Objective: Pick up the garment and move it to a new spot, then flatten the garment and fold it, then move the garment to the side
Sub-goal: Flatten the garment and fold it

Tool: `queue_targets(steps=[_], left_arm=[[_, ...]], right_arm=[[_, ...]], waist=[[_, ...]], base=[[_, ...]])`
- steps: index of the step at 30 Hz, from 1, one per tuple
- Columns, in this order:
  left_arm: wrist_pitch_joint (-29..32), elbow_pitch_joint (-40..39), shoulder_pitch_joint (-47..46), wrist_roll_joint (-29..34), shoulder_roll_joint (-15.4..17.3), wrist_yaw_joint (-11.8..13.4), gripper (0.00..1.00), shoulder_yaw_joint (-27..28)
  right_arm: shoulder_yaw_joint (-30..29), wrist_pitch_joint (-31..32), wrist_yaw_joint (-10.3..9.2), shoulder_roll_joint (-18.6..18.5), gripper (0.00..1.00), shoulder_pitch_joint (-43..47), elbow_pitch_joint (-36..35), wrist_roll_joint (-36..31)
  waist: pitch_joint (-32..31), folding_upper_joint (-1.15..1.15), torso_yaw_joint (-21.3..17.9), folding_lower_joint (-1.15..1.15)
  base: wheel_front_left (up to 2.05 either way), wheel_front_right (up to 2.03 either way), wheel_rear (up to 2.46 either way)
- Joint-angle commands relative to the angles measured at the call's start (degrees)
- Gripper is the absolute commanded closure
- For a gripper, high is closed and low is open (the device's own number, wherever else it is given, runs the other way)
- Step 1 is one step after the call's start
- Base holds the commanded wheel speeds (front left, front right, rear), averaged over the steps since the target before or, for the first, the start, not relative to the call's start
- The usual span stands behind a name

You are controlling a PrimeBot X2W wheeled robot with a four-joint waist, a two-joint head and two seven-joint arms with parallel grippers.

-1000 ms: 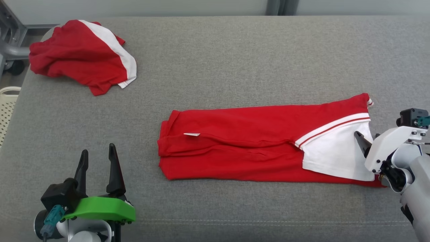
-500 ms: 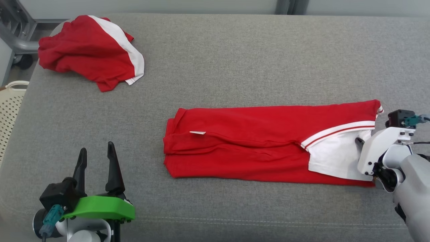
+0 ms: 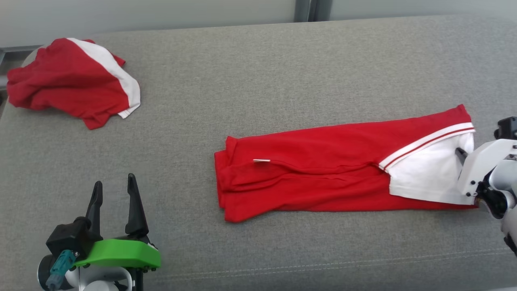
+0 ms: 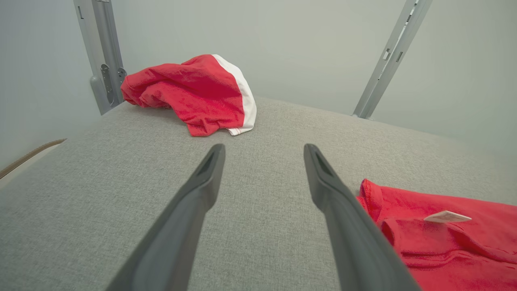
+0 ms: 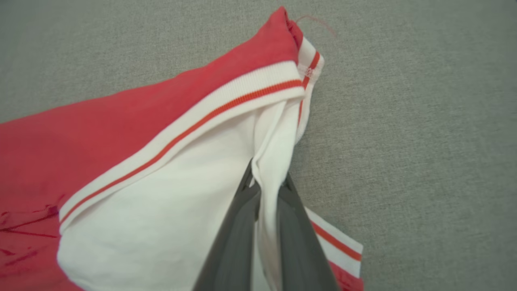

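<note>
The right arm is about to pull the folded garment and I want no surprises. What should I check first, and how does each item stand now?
1. Right gripper shut on the garment at its white end: ok.
2. All layers caught in that grip: cannot tell; a striped hem lies beside the fingers.
3. Left gripper open, apart from the garment: ok.
4. Garment flat in a long folded strip: ok.
5. Crumpled second garment apart, at the far left: ok.
</note>
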Motion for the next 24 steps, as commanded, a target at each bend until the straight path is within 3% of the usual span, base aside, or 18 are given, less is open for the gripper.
queue_targets(steps=[1,7,13,24], left_arm=[[-0.14,-0.13,0.87,0.16,0.37,0.17,0.00,0.06],[0.14,-0.49,1.35,0.20,0.63,0.34,0.00,-0.23],[0.53,-0.62,1.90,0.09,0.84,0.45,0.00,-0.60],[0.93,-0.50,3.02,-0.32,0.74,0.81,0.00,-1.27]], right_arm=[[-0.20,-0.26,-0.12,-1.24,1.00,-0.48,-0.14,0.29],[-0.93,-0.54,-0.12,-4.45,1.00,-0.56,-0.25,0.62],[-0.79,-0.49,-0.11,-2.99,1.00,-0.33,-2.41,1.60],[4.15,1.03,-0.10,-2.35,1.00,2.14,-17.66,1.26]], waist=[[-0.98,0.00,-2.05,0.00],[-1.72,0.00,-4.64,0.00],[-2.52,0.00,-6.43,0.00],[-5.15,0.00,-7.30,0.00]], base=[[0.00,0.00,0.00],[0.00,0.00,0.00],[0.00,0.00,0.00],[0.00,0.00,0.00]])
